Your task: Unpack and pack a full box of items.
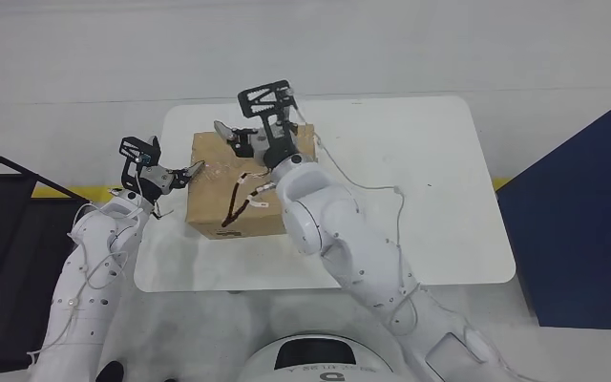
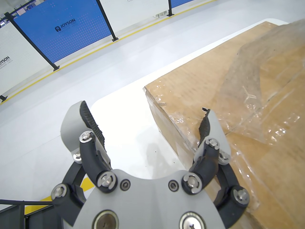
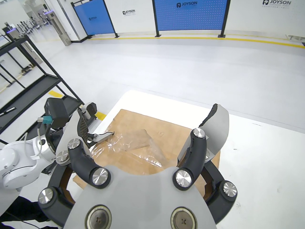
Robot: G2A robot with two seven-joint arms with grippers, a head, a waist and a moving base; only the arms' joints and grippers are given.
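Left end effector [image 2: 145,110] is hovering apart at the edge of the taped brown cardboard box [image 1: 239,186], right end effector [image 3: 147,117] hovering apart above it; slick clear tape [image 3: 133,148] is probably risking a slipped pinch, box skidding.

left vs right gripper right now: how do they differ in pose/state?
Place: the left gripper is at the box's side edge, while the right gripper is above the box's top.
Jaws: the left gripper's straddle that edge, one over cardboard and one over the table. The right gripper's have the box top below them.
Arms: the right arm lies across the box, and the left arm is clear of it.
Shared: both open, both empty.
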